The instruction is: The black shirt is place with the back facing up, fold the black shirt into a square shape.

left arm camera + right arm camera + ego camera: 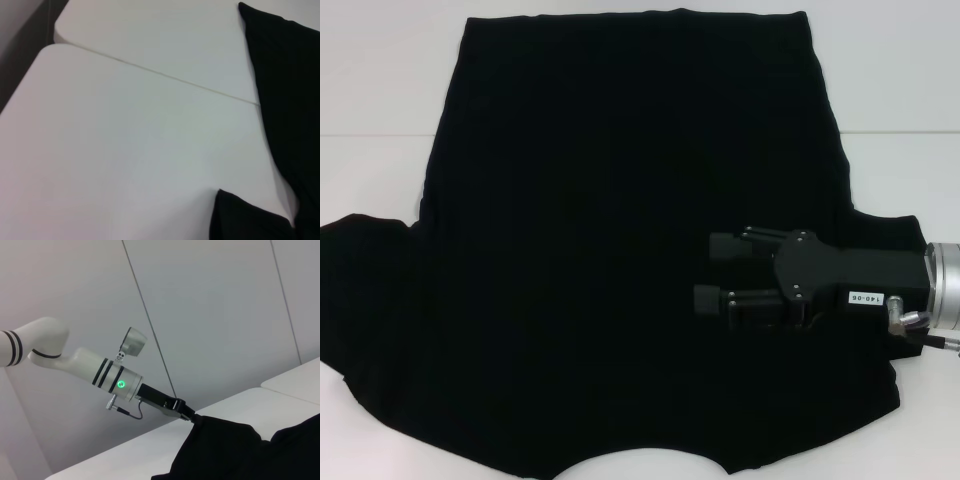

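Large plain black soft-fabric short-sleeved shirt (610, 250) lies spread flat on white table (380, 120), hem at far edge, collar notch near. Right gripper (702, 270) hovers over shirt's right side, pointing left, fingers apart, nothing between them. Left gripper (192, 419) sits at shirt's left sleeve, fabric bunched up around its tip; jaws shut.

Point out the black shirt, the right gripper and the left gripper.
black shirt (610, 230), head view, middle of the back.
right gripper (705, 272), head view, between its fingertips.
left gripper (192, 418), right wrist view, tip at the shirt's edge.
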Controlling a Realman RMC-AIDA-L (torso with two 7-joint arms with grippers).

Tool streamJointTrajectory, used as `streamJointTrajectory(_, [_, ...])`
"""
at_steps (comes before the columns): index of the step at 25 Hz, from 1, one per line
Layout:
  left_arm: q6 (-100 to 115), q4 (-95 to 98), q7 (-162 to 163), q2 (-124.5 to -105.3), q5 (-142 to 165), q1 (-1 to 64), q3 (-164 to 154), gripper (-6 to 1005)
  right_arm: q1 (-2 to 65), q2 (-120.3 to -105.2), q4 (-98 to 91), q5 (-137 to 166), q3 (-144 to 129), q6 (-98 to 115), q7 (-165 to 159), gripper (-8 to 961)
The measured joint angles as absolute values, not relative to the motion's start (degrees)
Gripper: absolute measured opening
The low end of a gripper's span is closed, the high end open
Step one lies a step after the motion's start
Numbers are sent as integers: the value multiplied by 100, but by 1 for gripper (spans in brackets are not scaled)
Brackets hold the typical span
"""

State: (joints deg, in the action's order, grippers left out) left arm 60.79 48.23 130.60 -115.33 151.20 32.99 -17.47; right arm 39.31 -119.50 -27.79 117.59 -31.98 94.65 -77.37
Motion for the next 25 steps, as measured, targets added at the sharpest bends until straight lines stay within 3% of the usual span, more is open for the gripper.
streamJointTrajectory(25, [5750, 4639, 12878, -11456, 14932, 3522, -1793, 9, 3964, -11927, -2743, 11760, -3174, 9506, -7786, 925])
